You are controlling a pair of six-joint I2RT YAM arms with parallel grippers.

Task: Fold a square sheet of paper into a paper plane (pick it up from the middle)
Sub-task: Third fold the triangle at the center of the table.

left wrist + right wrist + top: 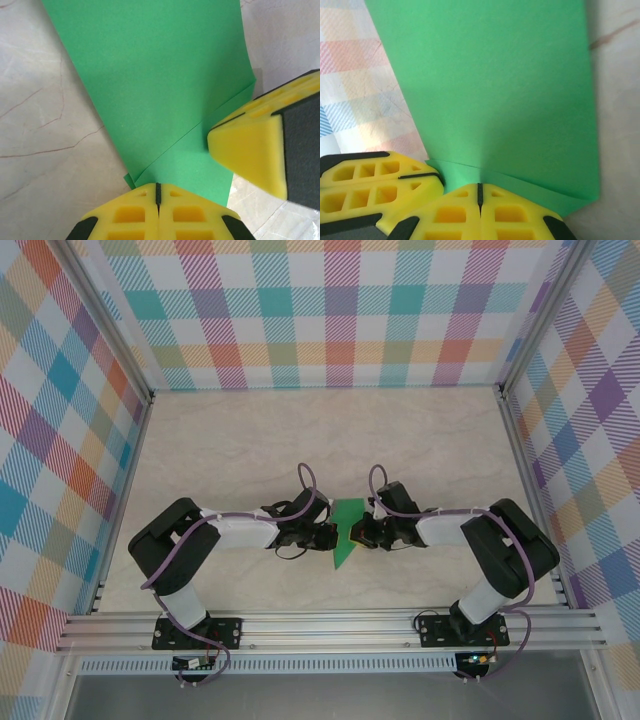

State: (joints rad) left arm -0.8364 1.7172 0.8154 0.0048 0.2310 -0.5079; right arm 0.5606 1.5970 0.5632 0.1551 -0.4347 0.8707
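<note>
Robotics lab, a purpose-built test cell. Bare aluminium frame rail (330, 625) runs along the near edge, with matching posts (100, 315) at the corners. Printed plaid panels (320, 310) close three sides as a backdrop. Pale marble-look desk (250, 430). Left arm (175, 545) and right arm (505, 540) are bolted to the rail on black plates (197, 630). Purple cables (240, 516) are strung along each.

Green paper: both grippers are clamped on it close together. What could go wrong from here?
1. Tear: the left gripper and right gripper both pinch the thin paper; pulling the arms apart could rip it.
2. Slip: each bite sits right at a folded edge, so a tug might free it.
3. Collision: the two sets of fingers sit very close in both wrist views.
</note>
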